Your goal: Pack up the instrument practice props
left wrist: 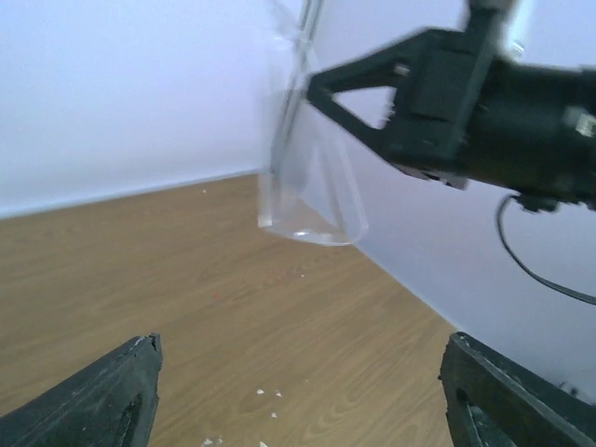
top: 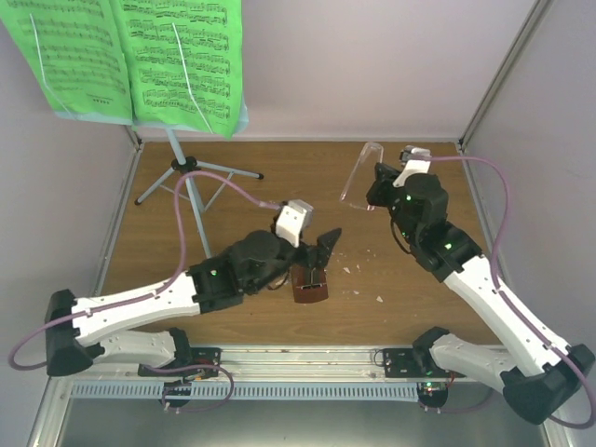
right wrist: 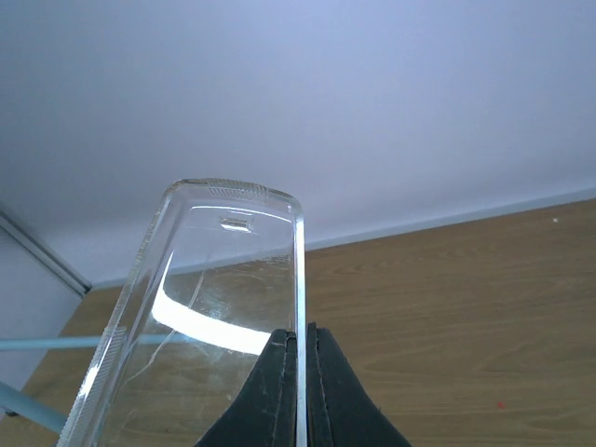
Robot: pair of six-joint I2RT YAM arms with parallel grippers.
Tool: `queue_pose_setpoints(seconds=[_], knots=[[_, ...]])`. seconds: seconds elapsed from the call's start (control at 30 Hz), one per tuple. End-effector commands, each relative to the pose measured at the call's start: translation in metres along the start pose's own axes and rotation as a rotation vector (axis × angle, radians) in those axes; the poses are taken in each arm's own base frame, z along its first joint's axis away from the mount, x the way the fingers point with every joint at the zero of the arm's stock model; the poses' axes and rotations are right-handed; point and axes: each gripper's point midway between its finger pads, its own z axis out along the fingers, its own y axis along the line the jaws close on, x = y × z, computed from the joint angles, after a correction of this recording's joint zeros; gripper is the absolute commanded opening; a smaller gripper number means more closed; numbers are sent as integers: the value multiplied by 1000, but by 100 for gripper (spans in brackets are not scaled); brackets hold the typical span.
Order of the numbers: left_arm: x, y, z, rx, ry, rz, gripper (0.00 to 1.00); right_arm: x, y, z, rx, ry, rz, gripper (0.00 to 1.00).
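Note:
The green sheet music [top: 140,56] stands on the pale blue music stand [top: 183,169] at the back left, its tripod legs spread on the table. The reddish-brown metronome [top: 309,287] sits mid-table, just in front of and below my left gripper [top: 322,250]. That gripper is open and empty; in the left wrist view [left wrist: 298,400] only bare wood lies between its fingers [left wrist: 112,396] and the metronome is out of view. My right gripper [top: 377,183] is shut on the wall of a clear plastic container [top: 358,179], held tilted above the table [right wrist: 214,307].
White crumbs [top: 358,270] lie scattered on the wood right of the metronome and show in the left wrist view [left wrist: 265,393]. The clear container [left wrist: 312,186] and right arm [left wrist: 503,112] hang ahead of the left gripper. Walls enclose the back and both sides.

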Motion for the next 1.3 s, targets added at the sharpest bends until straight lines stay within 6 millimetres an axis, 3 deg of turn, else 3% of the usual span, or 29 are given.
queue_pose_setpoints(seconds=[0.0, 0.27, 0.47, 0.77, 0.97, 1.07, 1.27], knots=[[-3, -2, 16, -153, -25, 151, 81, -12, 24, 8, -32, -39, 10, 1], [-16, 9, 33, -291, -73, 268, 55, -8, 50, 8, -85, -28, 9, 1], [-26, 16, 35, -336, -107, 300, 54, -6, 56, 9, -108, -20, 8, 0], [-46, 2, 42, -242, -172, 331, 43, -3, 58, 10, -119, -11, 8, 1], [-47, 10, 51, -278, -159, 382, 38, -3, 61, 9, -134, -8, 13, 0], [-47, 18, 50, -320, -156, 392, 29, -3, 62, 9, -138, -8, 14, 1], [-45, 19, 51, -332, -149, 415, 22, -2, 63, 10, -142, -5, 14, 1]])
